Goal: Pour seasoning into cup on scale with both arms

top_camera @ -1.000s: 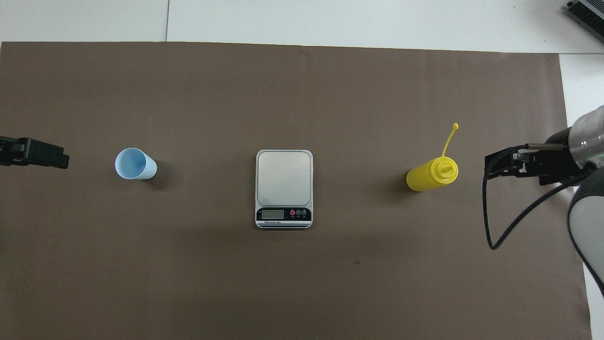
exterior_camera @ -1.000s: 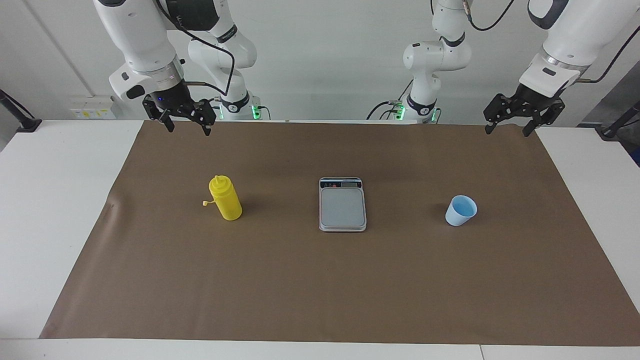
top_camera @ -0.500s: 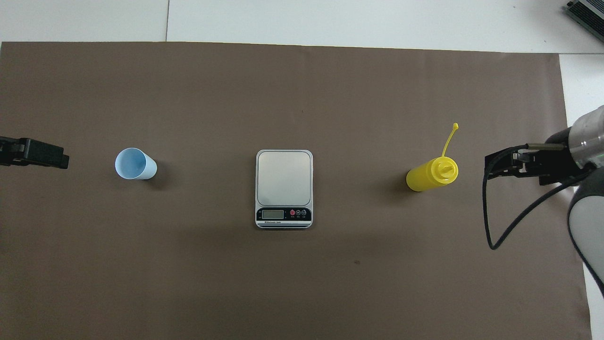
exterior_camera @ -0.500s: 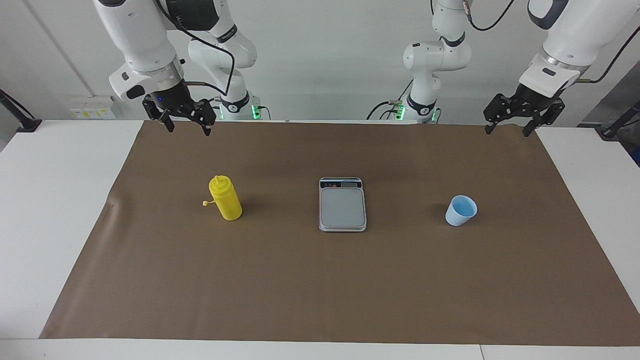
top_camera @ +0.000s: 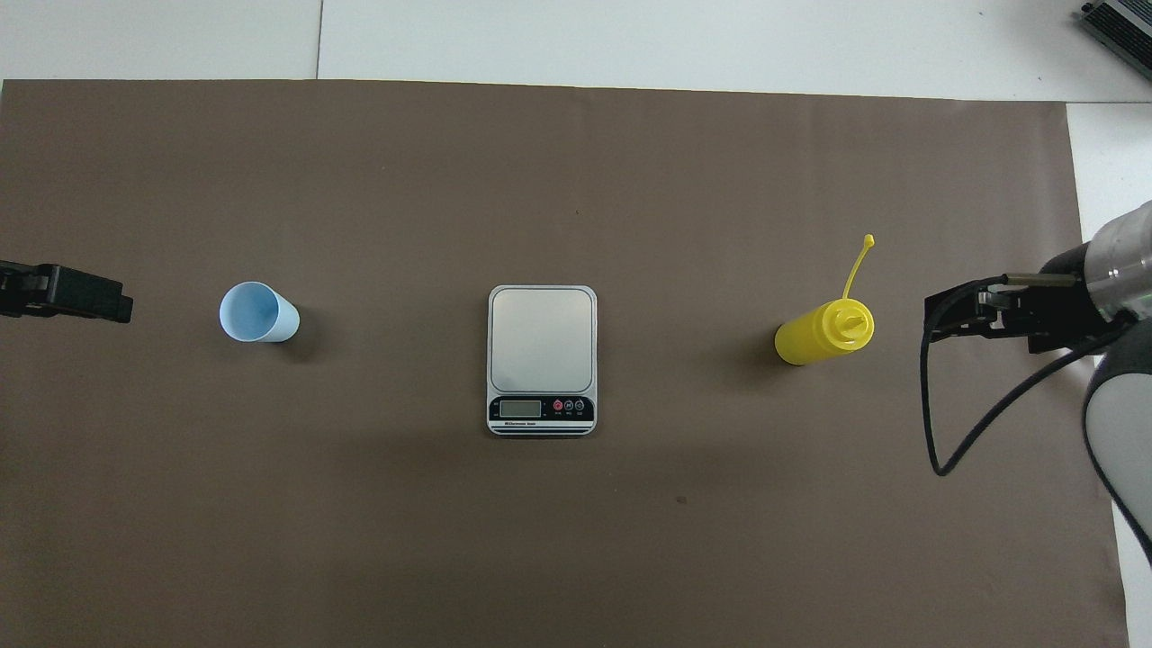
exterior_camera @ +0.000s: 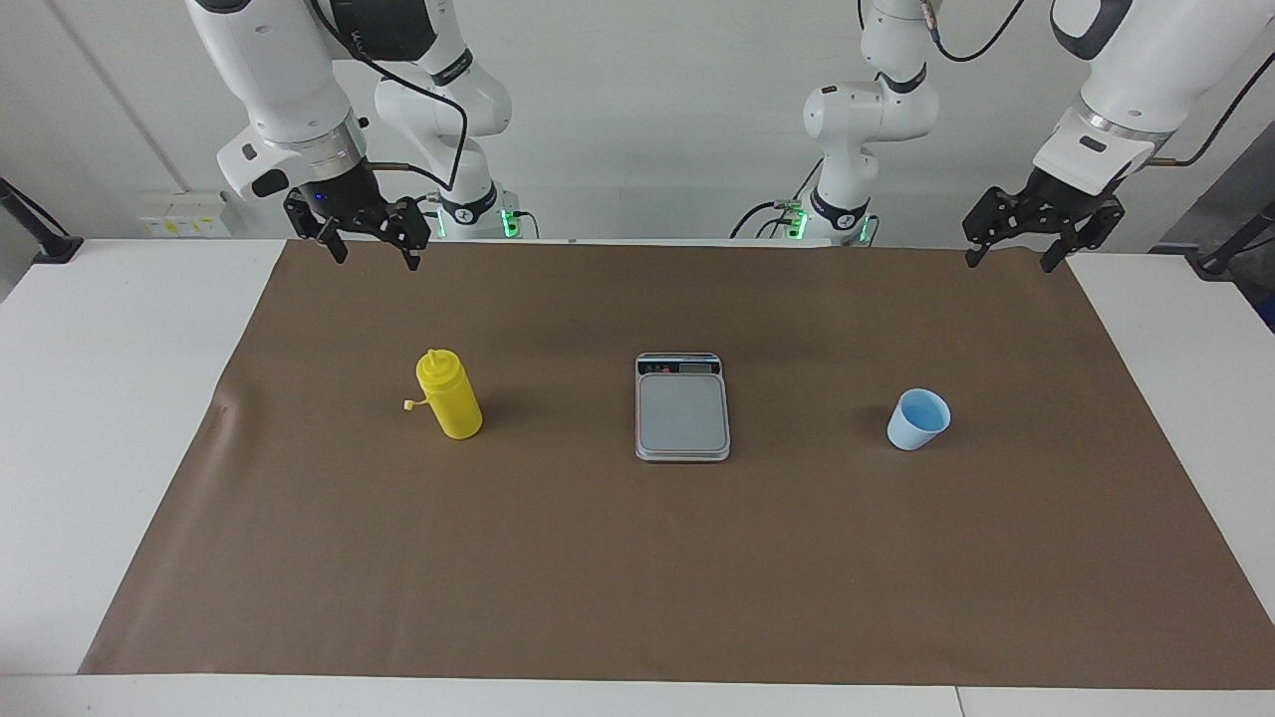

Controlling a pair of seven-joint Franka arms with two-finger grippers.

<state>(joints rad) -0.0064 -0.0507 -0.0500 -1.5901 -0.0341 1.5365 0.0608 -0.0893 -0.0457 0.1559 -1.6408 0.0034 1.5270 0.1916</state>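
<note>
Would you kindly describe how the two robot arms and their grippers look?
Both arms are glossy white, rounded and jointed, with black cables looping along them. A silver ring joins each wrist to a black linkage gripper: the right gripper, the left gripper, each with two slim black fingers. Green lights glow at the bases.

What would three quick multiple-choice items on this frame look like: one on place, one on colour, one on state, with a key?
1. Where does the scale sit?
A. Between the squeeze bottle and the cup
B. At the left arm's end of the table
C. Under the cup

2. What colour is the squeeze bottle?
A. Red
B. Yellow
C. Green

3. What is the cup's state?
A. Lying on its side
B. Held in the left gripper
C. Upright on the brown mat, untouched

Key:
1 A, the three stand in a row with the scale in the middle.
2 B, its body and tethered cap are yellow.
3 C, its mouth faces up, and the left gripper and right gripper hang with jaws open, near the robots' edge of the mat.
</note>
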